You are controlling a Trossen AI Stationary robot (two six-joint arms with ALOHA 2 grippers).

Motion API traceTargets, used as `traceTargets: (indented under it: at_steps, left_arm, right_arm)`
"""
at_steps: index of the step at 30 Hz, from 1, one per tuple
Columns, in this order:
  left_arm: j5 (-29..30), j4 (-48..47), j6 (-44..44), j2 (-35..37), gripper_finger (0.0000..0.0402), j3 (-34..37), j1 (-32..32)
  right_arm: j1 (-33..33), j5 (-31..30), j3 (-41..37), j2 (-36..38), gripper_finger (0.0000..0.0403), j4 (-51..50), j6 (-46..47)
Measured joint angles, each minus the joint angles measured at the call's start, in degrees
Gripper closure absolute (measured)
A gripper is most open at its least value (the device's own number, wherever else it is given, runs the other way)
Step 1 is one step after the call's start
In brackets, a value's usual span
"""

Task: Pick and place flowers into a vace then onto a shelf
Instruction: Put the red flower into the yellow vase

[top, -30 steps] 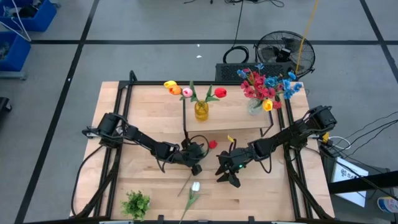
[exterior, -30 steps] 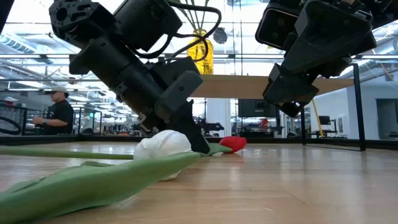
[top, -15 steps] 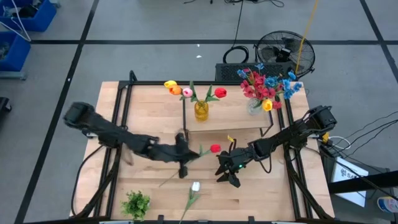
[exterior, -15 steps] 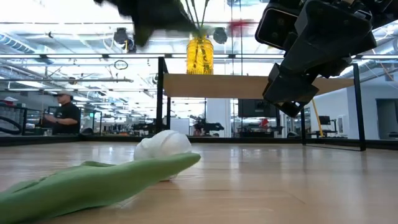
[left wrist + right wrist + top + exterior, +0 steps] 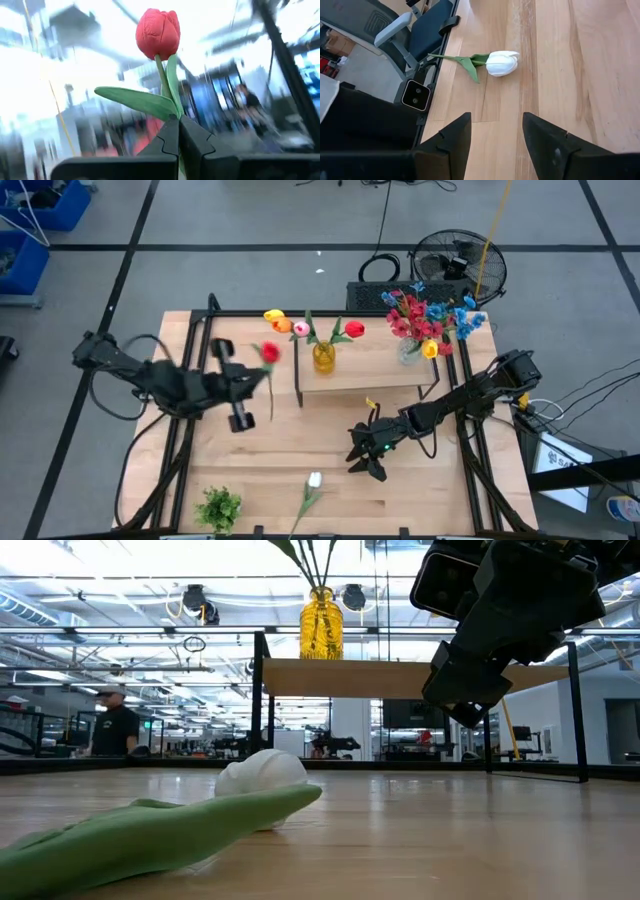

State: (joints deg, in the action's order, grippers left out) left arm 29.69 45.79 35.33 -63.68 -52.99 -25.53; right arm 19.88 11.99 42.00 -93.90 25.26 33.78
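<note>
My left gripper (image 5: pixel 260 382) is up in the air over the table's left part, left of the shelf (image 5: pixel 360 376), and is shut on a red tulip (image 5: pixel 268 352); in the left wrist view the bloom (image 5: pixel 158 32) rises beyond the fingers. My right gripper (image 5: pixel 368 461) hangs open above the table's middle, in front of the shelf. A white tulip (image 5: pixel 313 480) lies flat on the table near the front edge, seen ahead of the right gripper (image 5: pixel 492 135) as a white bloom (image 5: pixel 502 62). A yellow vase (image 5: pixel 323 357) with tulips stands on the shelf. My left gripper (image 5: pixel 177 125) pinches the red tulip's green stem (image 5: pixel 172 112) between its two fingers, just below the leaves. The fingers come roughly level from the table's left, across the stem. The flower is lifted clear, its lower stem (image 5: pixel 271 408) reaching past the fingers toward the near edge.
A glass vase of red, blue and yellow flowers (image 5: pixel 430 320) stands at the shelf's right end. A short green leafy clump (image 5: pixel 218 507) sits at the table's near left. The shelf's black legs (image 5: pixel 258 700) stand on the tabletop. A fan (image 5: pixel 458 265) is beyond the far edge.
My left gripper has risen from the table's middle, where it held the red tulip's stem low on the wood, and swung toward the left and far side. The tulip has come clear of the table and turned about, its bloom now on the far side.
</note>
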Motion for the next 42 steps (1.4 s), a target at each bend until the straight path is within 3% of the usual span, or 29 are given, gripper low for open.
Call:
traceTargets:
  at_steps: [4, 10, 17, 29, 38, 42]
  left_arm:
    - [-11.46, 9.66, 14.23, -1.68, 0.0398, -0.04, 1.90]
    - [-20.66, 17.94, 16.76, -8.07, 0.0398, -0.02, 7.14]
    - [-23.11, 25.19, 19.08, -14.09, 0.0399, -0.02, 11.43]
    - [-40.89, 25.25, 20.80, -14.51, 0.0399, -0.02, 21.67]
    - [-42.51, 24.85, 18.06, -18.56, 0.0400, -1.12, 27.09]
    - [-47.09, 24.95, 16.79, -21.29, 0.0400, -5.29, 29.55]
  right_arm:
    - [0.00, -0.04, 0.00, 0.02, 0.0234, 0.19, 0.01]
    - [0.00, -0.09, 0.00, 0.02, 0.0234, 0.22, 0.02]
    - [0.00, -0.13, 0.00, 0.02, 0.0234, 0.22, 0.02]
    - [0.00, -0.04, 0.00, 0.02, 0.0234, 0.22, 0.02]
    - [0.00, 0.00, 0.00, 0.02, 0.0234, 0.22, 0.02]
    - [0.00, 0.02, 0.00, 0.04, 0.0234, 0.22, 0.02]
